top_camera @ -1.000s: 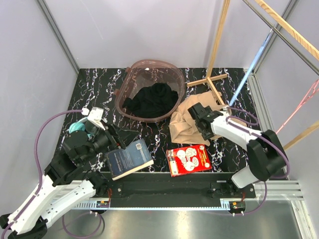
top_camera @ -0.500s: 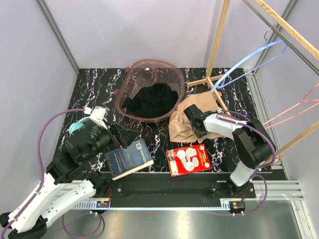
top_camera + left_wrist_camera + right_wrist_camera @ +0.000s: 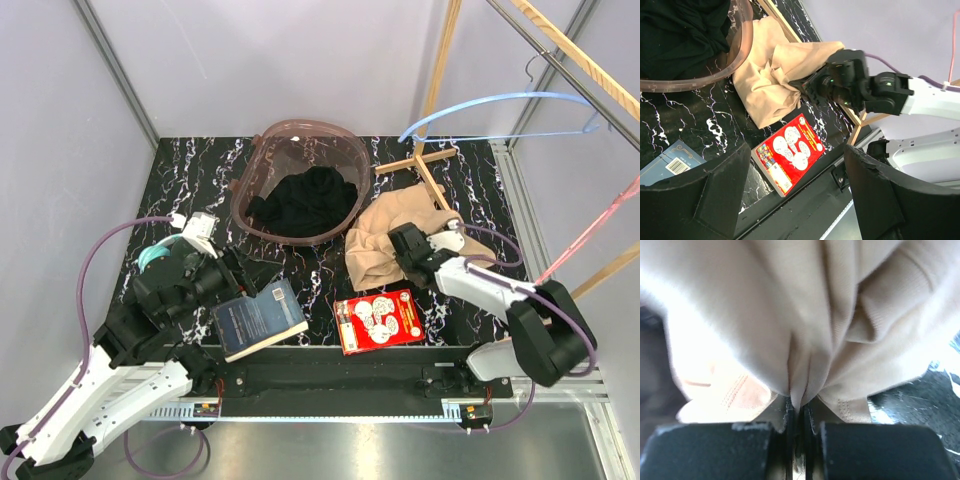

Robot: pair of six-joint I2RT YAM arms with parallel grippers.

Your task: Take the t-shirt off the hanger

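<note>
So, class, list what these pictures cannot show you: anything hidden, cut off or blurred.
- Right wrist view: the beige t-shirt fills the blurred frame. The right gripper, shut on a fold, hides how much it pinches.
- Top view: the left arm covers most of a teal object.
- Left wrist view: the book is cut off by the edge and the left gripper.
- Top view: the black clothes in the basket are too bunched to identify.

We note beige t-shirt, light-blue hanger, black white-veined marble table, red booklet, translucent pink basket, black cloth.
</note>
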